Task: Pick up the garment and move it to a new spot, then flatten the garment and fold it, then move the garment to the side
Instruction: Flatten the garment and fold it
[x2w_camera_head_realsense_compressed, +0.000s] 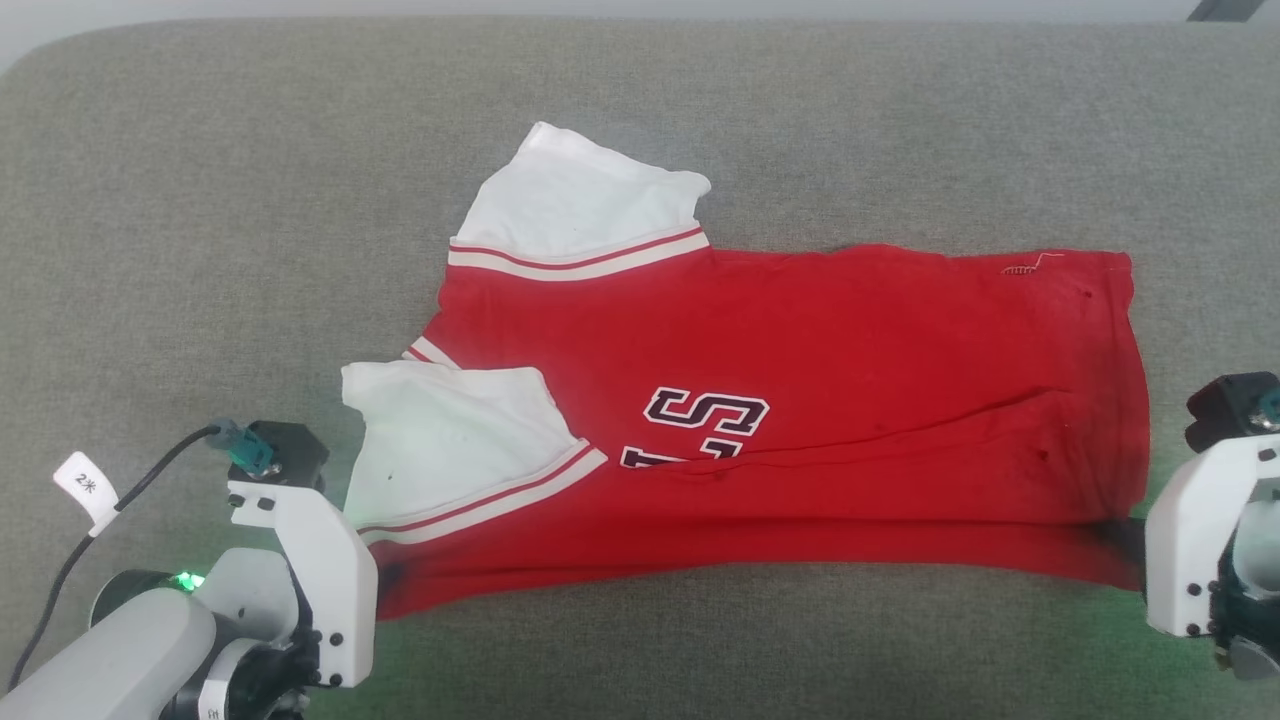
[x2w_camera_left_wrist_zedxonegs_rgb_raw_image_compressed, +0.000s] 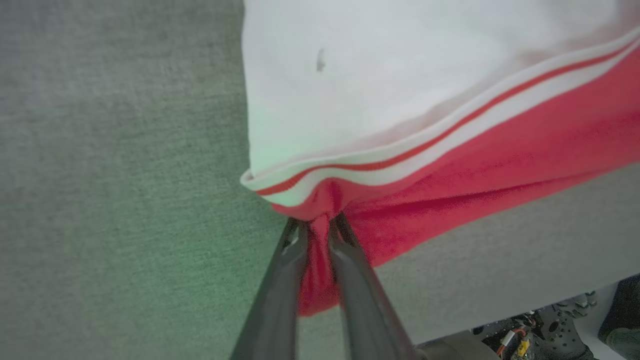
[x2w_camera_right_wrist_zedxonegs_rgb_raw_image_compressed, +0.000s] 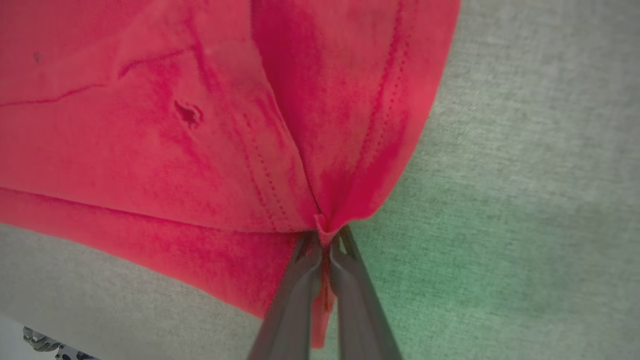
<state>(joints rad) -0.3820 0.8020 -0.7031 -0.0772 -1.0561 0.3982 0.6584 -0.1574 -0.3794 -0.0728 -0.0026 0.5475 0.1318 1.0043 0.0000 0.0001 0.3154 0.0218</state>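
Note:
The garment (x2w_camera_head_realsense_compressed: 800, 400), a bright-red shirt with white sleeves and dark letters, lies spread sideways on the grey padded surface, its near long edge doubled over. My left gripper (x2w_camera_left_wrist_zedxonegs_rgb_raw_image_compressed: 320, 222) is opening around a bunch of red cloth at the near left corner, just below the striped sleeve band (x2w_camera_left_wrist_zedxonegs_rgb_raw_image_compressed: 450, 135). My right gripper (x2w_camera_right_wrist_zedxonegs_rgb_raw_image_compressed: 327, 235) is shut on a pinch of the red hem at the near right corner. In the head view both white wrist housings sit at those corners, the left gripper (x2w_camera_head_realsense_compressed: 385, 575) and the right gripper (x2w_camera_head_realsense_compressed: 1125, 535) mostly hidden behind them.
The grey fabric surface (x2w_camera_head_realsense_compressed: 200, 250) stretches well beyond the shirt on all sides. Its front edge shows in the left wrist view, with floor clutter (x2w_camera_left_wrist_zedxonegs_rgb_raw_image_compressed: 550, 325) below it. A black cable with a white tag (x2w_camera_head_realsense_compressed: 85, 490) runs along my left arm.

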